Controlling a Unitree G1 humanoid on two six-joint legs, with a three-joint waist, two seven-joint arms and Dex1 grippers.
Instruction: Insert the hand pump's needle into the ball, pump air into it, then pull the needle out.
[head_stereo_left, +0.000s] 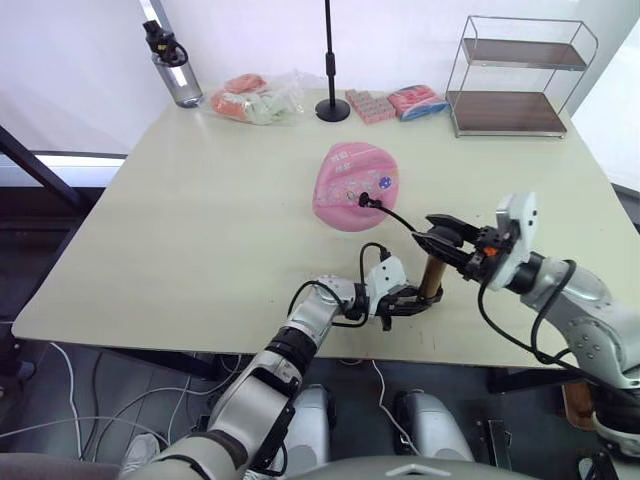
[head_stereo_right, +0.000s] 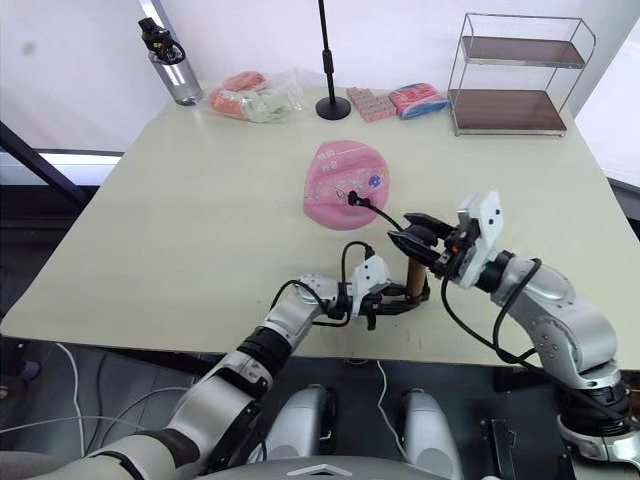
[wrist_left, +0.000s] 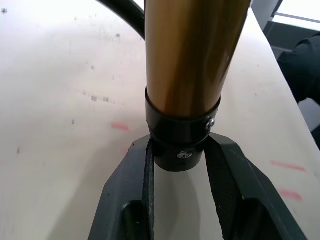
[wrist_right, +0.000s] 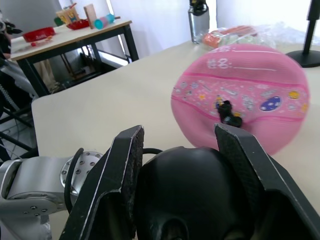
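The ball (head_stereo_left: 355, 186), pink, printed and flattened like a disc, lies on the table (head_stereo_left: 200, 220) a little beyond its middle, tilted so that its printed face turns toward the near edge; the needle (head_stereo_left: 364, 201) sits in that face, its black fitting against the rubber, and the thin black hose (head_stereo_left: 398, 217) runs from it in a curve toward the near right; the hand pump (head_stereo_left: 432, 277) stands upright near the front edge of the table, its gold-brass tube with the long axis vertical, black base on the tabletop and black handle on top; nothing lies between the ball and the pump except the hose; along the far edge, well apart from the ball, stand a grey water bottle (head_stereo_left: 175, 68) at the far left, a clear bag of orange and pale items (head_stereo_left: 255, 98), the round base of a black stand (head_stereo_left: 332, 108), two pink packets (head_stereo_left: 393, 102) and a wire shelf with two wooden levels (head_stereo_left: 515, 78) at the far right; the left end effector (head_stereo_left: 412, 299) reaches in from the near side, low over the table, its two black fingers (wrist_left: 227, 180) closed around the pump's black base collar, as the left wrist view shows; the right end effector (head_stereo_left: 432, 239) comes in from the right at the pump's top, its fingers (wrist_right: 245, 165) spread on either side of the rounded black handle and clasping it.
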